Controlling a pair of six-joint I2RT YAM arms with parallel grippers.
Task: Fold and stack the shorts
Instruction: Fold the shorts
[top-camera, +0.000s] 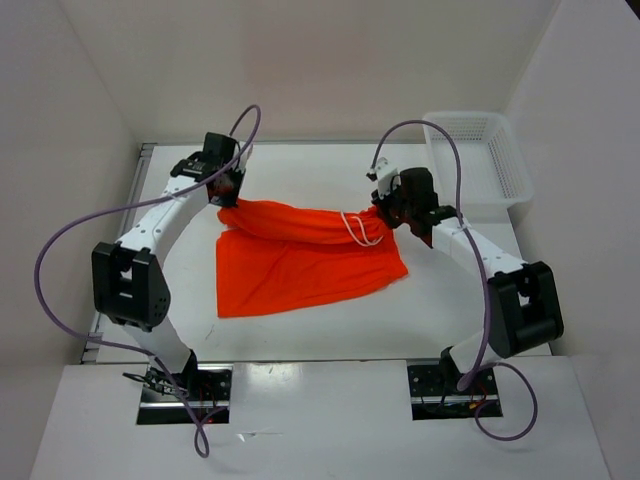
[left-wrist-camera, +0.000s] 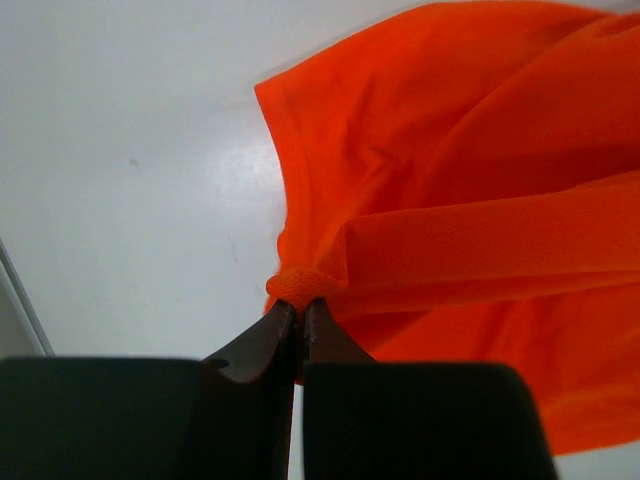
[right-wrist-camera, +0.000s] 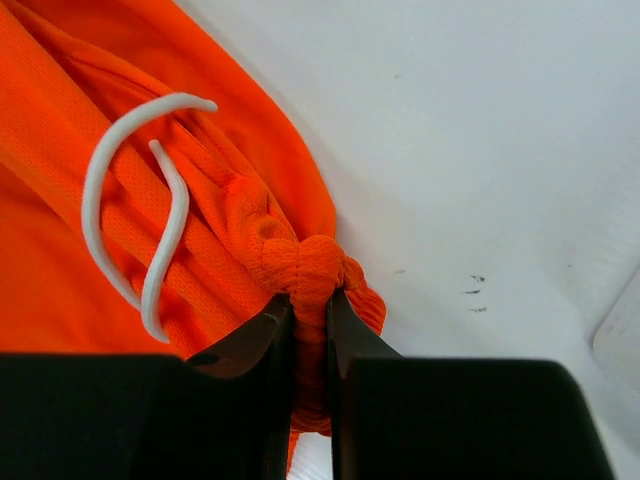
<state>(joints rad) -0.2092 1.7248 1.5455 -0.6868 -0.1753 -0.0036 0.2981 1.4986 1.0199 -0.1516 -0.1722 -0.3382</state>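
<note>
At the middle of the counter, the shorts are being held by the two ends of their far edge. That edge is being stretched into a bunched, sagging band between the two arms, while the near part is being borne flat by the surface. The white drawstring is being draped in a loop over the band near its right end.

The left end of the fabric is being pinched by the left end effector, whose jaws are being pressed almost together on a small nub of hem. The right end is being gripped by the right end effector, whose jaws are being held slightly apart by a thicker knot of gathered cloth.

The left arm is being posed with its elbow out toward the left edge and its forearm reaching far and inward, the wrist being tipped down toward the fabric. The right arm is being posed as its mirror, with the elbow out to the right, the forearm angled far and inward, and the wrist tipped toward the cloth.

A white mesh basket is being seen at the far right corner, apart from the shorts.
</note>
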